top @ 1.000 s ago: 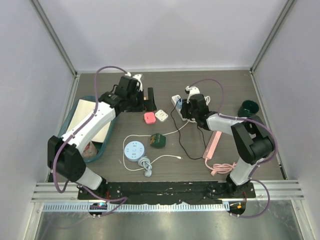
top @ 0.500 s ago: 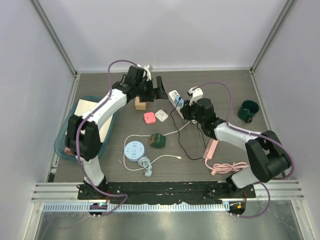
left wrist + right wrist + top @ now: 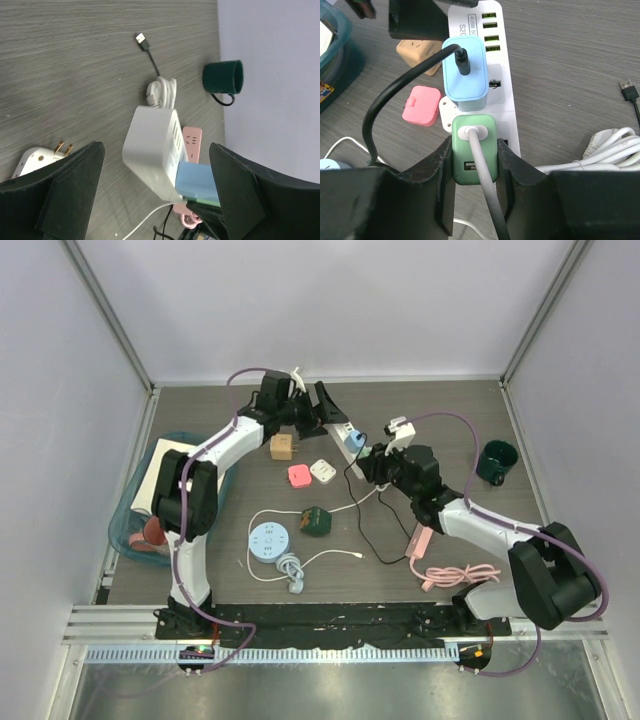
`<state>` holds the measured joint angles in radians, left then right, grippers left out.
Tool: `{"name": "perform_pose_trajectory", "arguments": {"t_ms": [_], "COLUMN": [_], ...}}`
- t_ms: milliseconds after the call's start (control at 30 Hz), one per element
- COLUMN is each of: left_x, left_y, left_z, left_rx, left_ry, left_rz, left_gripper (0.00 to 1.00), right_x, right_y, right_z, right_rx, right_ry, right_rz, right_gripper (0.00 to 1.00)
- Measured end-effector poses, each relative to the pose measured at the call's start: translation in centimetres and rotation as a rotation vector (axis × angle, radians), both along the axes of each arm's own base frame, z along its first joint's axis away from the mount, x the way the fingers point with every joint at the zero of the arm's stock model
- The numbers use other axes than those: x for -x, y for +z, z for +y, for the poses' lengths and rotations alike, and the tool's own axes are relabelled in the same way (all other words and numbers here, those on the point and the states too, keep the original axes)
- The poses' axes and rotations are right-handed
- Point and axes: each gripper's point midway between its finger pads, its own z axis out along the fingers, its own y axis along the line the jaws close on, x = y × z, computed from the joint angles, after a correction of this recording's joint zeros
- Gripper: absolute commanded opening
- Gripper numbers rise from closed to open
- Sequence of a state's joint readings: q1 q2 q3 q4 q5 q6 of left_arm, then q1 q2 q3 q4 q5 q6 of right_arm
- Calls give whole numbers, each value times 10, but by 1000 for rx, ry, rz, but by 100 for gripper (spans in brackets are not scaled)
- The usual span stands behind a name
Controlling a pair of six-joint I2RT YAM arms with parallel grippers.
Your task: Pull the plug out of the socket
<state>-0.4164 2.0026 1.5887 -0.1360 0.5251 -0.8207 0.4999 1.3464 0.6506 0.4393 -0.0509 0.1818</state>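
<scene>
Here, boxy mint-green plug point(image 3: 487, 150), white cable point(image 3: 487, 200), in white socket point(image 3: 507, 75).

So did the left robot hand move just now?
Yes. The left gripper slid right and toward the back wall, away from the pink adapter. Its jaws now sit open on either side of the white power strip.

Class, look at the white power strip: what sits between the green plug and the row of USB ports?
The blue plug, black cable attached, sits between the green plug and the USB ports; the right wrist view shows it.
</scene>
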Motion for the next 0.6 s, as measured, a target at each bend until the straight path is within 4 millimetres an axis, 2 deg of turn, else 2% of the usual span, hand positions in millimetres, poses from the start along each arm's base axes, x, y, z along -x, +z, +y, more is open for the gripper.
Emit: {"name": "perform_pose_trajectory", "arguments": {"t_ms": [167, 333, 400, 433, 467, 500, 567, 600], "left_x": [-4, 3, 5, 6, 7, 8, 8, 8], "left_y": [5, -5, -9, -11, -12, -12, -10, -11], "left_z": [-10, -16, -17, -19, -19, -20, -21, -21], "left_rx": [79, 138, 151, 156, 161, 167, 172, 167], "left_ry": [-16, -33, -37, -39, -41, -42, -47, -47], "left_rz": [-6, 26, 40, 46, 49, 55, 50, 45], "left_gripper": [85, 77, 61, 49, 23, 13, 0, 0], "right_x": [9, 11, 11, 11, 11, 11, 12, 11], "right_y": [4, 9, 9, 10, 10, 10, 10, 11], "right_z": [0, 2, 2, 3, 3, 3, 4, 5], "right_rx": [-33, -50, -56, -60, -64, -67, -72, -78], "right_ry": [3, 5, 4, 3, 2, 1, 3, 1], "right_rz": [-2, -8, -6, -5, -3, -2, 3, -2], "right_gripper": [1, 1, 1, 1, 1, 1, 1, 1]}}
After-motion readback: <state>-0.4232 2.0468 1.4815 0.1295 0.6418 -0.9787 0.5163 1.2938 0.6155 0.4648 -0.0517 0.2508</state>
